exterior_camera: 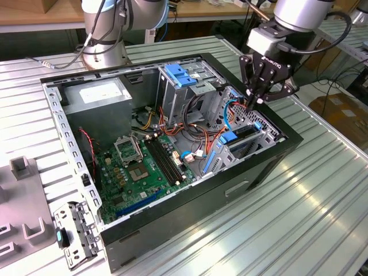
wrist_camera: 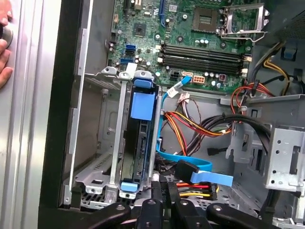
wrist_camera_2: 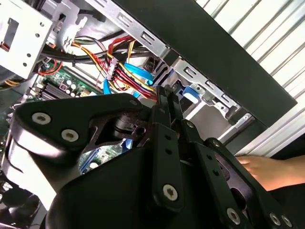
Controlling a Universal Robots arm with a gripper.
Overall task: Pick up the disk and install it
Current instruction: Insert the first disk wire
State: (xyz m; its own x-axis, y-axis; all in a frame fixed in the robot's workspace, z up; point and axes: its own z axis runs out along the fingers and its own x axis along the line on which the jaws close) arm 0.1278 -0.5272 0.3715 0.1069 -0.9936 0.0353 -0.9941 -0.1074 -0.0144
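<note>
the gripper (exterior_camera: 257,99), fingers narrowed and holding a power cable, hovers over the disk (wrist_camera: 138,143) seated in its drive cage (wrist_camera: 90,171); descending could snag the blue data cable (wrist_camera: 200,169).

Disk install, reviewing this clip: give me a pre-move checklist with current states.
1. Disk seated in the metal drive cage, blue tabs at both ends: ok.
2. Gripper above the cage end of the computer case: ok.
3. Gripper holding a power cable, fingers together: ok.
4. Blue data cable lying clear of the disk: ok.
5. Person's hand resting just outside the case: not ok.
6. Disk fully latched: cannot tell.
</note>
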